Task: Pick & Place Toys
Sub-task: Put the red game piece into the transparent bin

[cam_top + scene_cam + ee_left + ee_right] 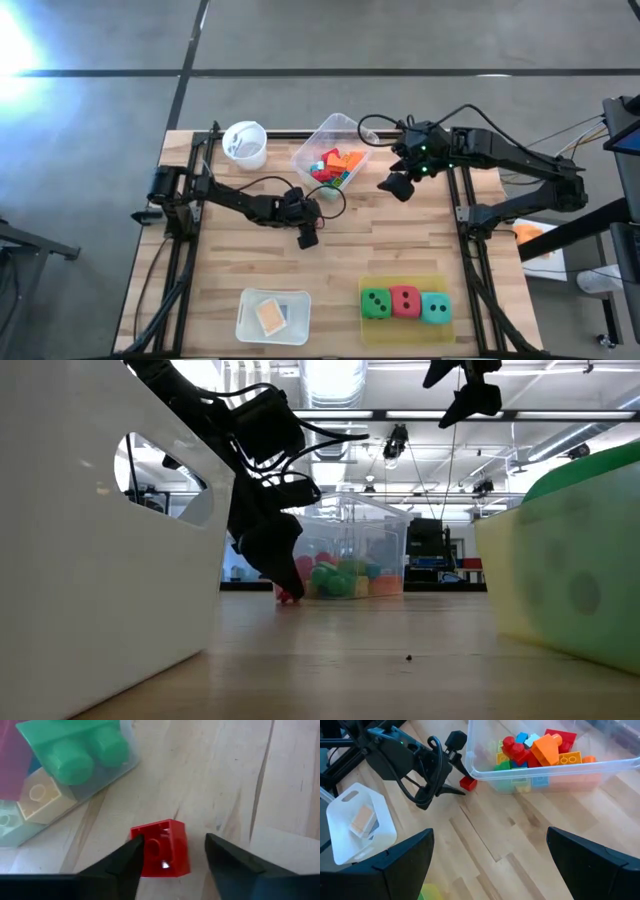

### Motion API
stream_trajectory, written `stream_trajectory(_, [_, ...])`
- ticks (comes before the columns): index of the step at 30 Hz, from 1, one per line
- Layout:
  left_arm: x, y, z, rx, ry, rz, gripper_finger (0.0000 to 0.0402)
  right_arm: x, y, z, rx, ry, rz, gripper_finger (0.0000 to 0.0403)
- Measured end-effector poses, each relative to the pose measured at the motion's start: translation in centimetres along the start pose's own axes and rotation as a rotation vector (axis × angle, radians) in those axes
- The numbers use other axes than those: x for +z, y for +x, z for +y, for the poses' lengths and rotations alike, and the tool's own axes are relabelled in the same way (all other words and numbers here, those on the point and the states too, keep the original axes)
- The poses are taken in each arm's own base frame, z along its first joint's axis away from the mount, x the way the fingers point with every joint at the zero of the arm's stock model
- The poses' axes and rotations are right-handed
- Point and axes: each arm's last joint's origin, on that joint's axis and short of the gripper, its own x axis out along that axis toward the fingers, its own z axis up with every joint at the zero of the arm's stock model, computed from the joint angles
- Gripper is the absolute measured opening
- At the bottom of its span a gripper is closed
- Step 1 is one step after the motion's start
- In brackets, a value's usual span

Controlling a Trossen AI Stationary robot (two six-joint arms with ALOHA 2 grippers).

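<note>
— What sort of place is this?
— A lab or workshop: wooden bench (400, 250) on grey concrete floor (300, 40), ceiling strip lights (340, 380), exposed ducts, monitors far behind.

Clear tub (333, 150) sits far-centre on the table (400, 250), loose blocks (335, 165) piled in it. Cup (245, 143) far-left, left of the tub. Left gripper (307, 237) is at table centre, just near-left of the tub, fingers either side of a single block (161, 848) lying on the wood just outside the tub wall. Right gripper (396, 185) hangs above the table, right of the tub. Near edge: tray (272, 317) left of centre with a flat tile (271, 316) in it; three dice (405, 302) in a row in a bin (405, 322), right of the tray.
</note>
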Motion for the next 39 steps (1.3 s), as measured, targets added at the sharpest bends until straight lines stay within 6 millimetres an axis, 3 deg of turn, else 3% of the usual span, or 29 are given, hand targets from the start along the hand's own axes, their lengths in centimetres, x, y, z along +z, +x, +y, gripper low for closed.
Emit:
stream_trajectory(7, [0.0,0.0,0.0,-0.001,-0.008,0.007,0.0102,-0.1,0.0,0.1,0.002,0.007,0.002,0.0380])
stream_trajectory(13, [-0.2,-0.2,-0.1,-0.045,-0.040,0.041,0.0099,-0.1,0.0,0.5,0.016,0.001,-0.003,0.0380])
stream_trajectory(22, [0.1,-1.4,-1.3,-0.259,-0.121,0.078,0.0099,0.0,0.0,0.5,0.024,0.001,-0.017,0.0380])
stream_trajectory(31, [2.4,-7.3,-1.5,-0.347,-0.180,-0.080,0.0099,0.2,0.0,0.6,0.033,0.000,-0.034,0.0380])
stream_trajectory(39, [5.6,-13.5,0.3,-0.341,-0.269,-0.315,0.0099,0.2,0.0,0.7,0.037,-0.001,-0.039,0.0380])
